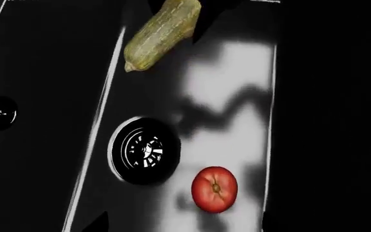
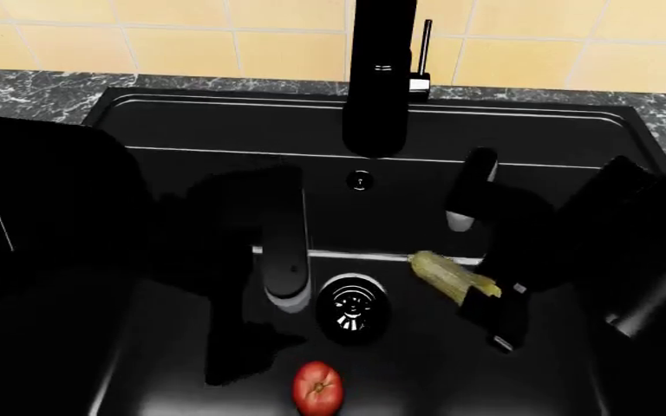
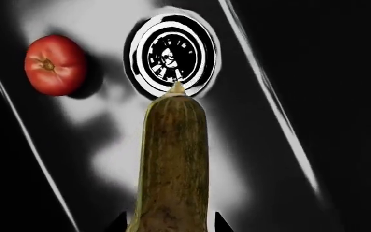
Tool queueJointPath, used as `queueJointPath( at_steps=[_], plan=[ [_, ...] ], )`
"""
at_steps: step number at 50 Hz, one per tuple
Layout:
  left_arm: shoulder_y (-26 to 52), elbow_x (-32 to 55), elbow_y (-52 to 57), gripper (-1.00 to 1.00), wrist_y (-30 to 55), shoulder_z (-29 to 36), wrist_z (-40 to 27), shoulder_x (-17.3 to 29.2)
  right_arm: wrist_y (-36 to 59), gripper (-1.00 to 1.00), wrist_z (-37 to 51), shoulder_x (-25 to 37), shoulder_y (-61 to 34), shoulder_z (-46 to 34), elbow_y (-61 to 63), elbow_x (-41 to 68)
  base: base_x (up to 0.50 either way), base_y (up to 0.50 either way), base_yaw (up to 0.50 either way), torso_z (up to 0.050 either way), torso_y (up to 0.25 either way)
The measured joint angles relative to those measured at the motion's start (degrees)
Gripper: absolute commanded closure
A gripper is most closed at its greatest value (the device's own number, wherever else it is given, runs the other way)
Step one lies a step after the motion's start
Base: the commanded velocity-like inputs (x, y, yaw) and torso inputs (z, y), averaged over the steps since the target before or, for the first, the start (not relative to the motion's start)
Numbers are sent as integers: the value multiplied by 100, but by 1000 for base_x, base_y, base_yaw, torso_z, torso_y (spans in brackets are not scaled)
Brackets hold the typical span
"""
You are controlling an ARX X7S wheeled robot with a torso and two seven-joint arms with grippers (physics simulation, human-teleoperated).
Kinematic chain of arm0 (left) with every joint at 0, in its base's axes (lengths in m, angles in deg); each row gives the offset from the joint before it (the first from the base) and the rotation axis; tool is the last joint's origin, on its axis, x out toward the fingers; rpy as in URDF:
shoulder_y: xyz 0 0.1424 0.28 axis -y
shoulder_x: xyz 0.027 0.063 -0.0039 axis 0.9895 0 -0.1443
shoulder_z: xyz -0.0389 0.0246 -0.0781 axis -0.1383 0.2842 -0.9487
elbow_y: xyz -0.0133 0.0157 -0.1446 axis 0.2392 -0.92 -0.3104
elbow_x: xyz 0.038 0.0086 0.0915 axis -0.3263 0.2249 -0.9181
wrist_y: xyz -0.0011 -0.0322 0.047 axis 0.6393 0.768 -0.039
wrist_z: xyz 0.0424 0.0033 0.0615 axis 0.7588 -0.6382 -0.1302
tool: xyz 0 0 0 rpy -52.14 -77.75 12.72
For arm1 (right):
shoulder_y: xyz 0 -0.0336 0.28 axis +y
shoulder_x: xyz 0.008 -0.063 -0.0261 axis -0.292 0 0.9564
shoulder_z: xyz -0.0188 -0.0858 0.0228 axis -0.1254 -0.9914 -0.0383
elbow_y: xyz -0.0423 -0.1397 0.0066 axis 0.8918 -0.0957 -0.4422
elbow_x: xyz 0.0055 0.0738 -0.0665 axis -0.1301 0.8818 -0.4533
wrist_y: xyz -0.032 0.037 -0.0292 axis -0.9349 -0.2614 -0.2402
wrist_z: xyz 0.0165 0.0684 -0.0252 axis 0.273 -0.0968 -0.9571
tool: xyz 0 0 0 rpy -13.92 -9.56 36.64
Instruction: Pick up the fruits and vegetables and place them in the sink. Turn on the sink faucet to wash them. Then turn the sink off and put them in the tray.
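Jaws, right gripper (image 2: 486,305): closed on the squash at the end away from its stalk, which points left and far toward the drain; in the right wrist view the squash (image 3: 172,164) runs straight out from between the two dark finger tips. Judged to hang above the basin floor, though contact cannot be ruled out.

Jaws, left gripper (image 2: 288,295): hanging over the left half of the sink, just left of the drain, nothing seen in them; how far they stand apart cannot be told, the fingers being lost against the black.

Tomato (image 2: 318,387): loose on the basin floor at the near side, close to the drain but apart from it; stem scar up in the left wrist view (image 1: 214,189).

Sink (image 2: 194,117): black basin, drain (image 2: 353,308) near the middle, small overflow hole (image 2: 361,180) in the far wall.

Faucet (image 2: 377,78): black column at the far rim, thin lever (image 2: 426,48) upright on its right side; no water visible.

Tray: not in view.

Step in hand: placing produce in the sink; tomato done, squash not yet released.

Next move, as judged: lower the squash to the floor clear of the drain and tomato, open the right jaws, then reach the lever.
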Motion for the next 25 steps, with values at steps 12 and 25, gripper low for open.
queueJointPath(
  at_steps=[12, 25],
  plan=[
    [-81, -776, -549, -100, -316, 547, 531, -548, 186, 100, 1138, 511, -816, 352, 328, 1588, 0, 0, 0, 0, 1],
    [-498, -920, -952, -100, -769, 848, 1126, -854, 146, 100, 2059, 815, -1098, 588, 422, 2730, 0, 0, 0, 0, 0]
  ],
)
